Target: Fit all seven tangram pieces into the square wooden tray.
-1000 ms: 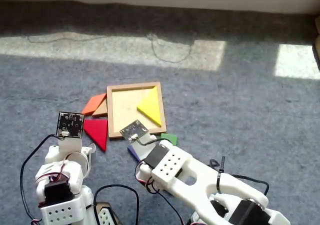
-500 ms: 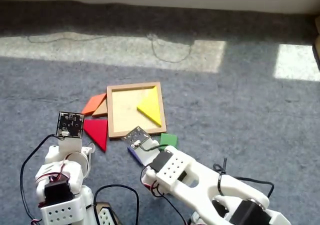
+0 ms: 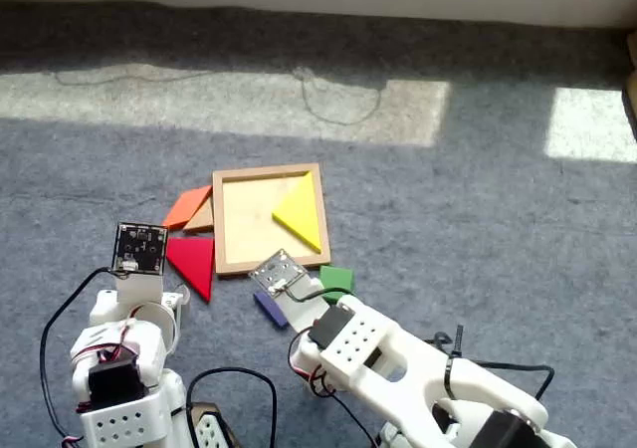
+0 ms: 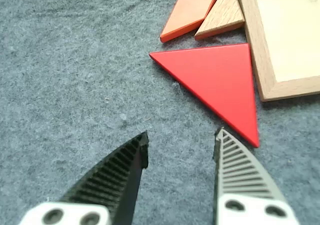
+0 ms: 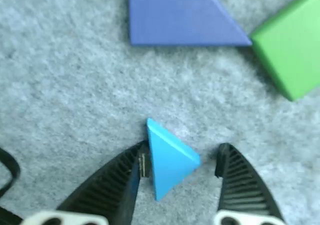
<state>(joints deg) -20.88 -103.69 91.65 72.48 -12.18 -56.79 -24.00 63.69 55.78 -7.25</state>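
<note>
right gripper (image 5: pixel 182 154) open, jaws straddling a small light-blue triangle (image 5: pixel 169 161) that touches one finger and is clear of the other. dark blue triangle (image 5: pixel 175 15) and green square (image 5: pixel 290 50) near it on the carpet. left gripper (image 4: pixel 182 135) open beside red triangle (image 4: pixel 215 82). wooden tray (image 3: pixel 267 170) holds yellow triangle (image 3: pixel 302 212)

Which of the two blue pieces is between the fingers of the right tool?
The small light blue triangle: it sits between the open fingers of the right tool, while the darker blue piece lies farther off, beside the green piece.
</note>
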